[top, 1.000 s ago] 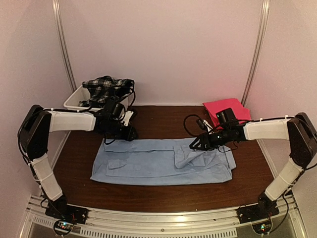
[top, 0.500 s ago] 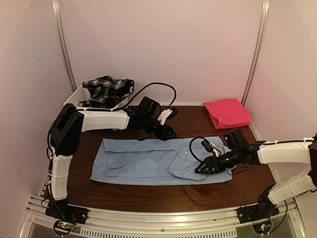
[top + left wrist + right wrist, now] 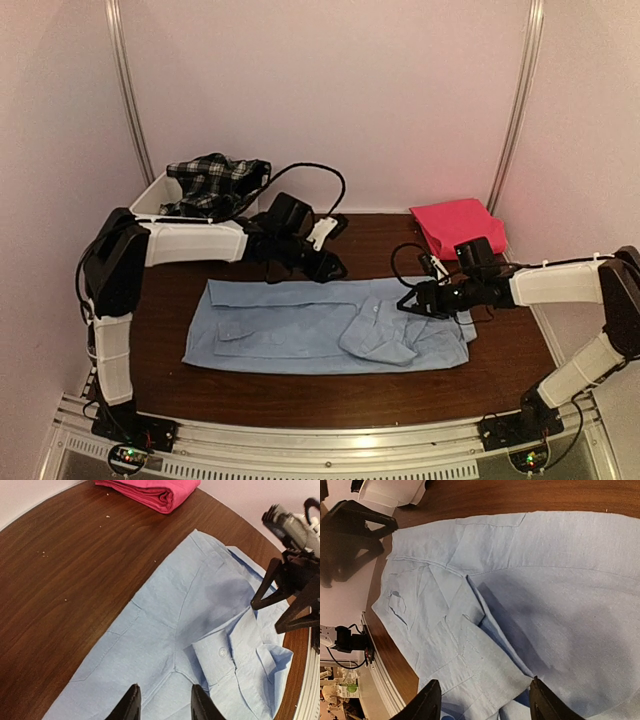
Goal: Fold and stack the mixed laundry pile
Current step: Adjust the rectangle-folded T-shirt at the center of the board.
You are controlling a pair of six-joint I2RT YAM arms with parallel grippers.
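You had the light blue shirt (image 3: 290, 325) lying flat on the table (image 3: 330, 392), its long axis running left to right and its collar (image 3: 380, 335) toward the right end. Your left gripper (image 3: 330, 268) hung by the shirt's far edge, jaws apart and empty. Your right gripper (image 3: 410, 302) hung over the collar end, jaws also apart with nothing between them. The pink cloth (image 3: 458, 228) sat folded at the far right. The plaid garment (image 3: 215, 180) lay in the tub (image 3: 148, 205) at the far left.

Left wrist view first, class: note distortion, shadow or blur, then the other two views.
Left wrist view: dark wooden table edge bows, fisheye-like; soft shadow on light blue collared shirt. Right wrist view: black left gripper blurred. Top view: glare on metal rail.
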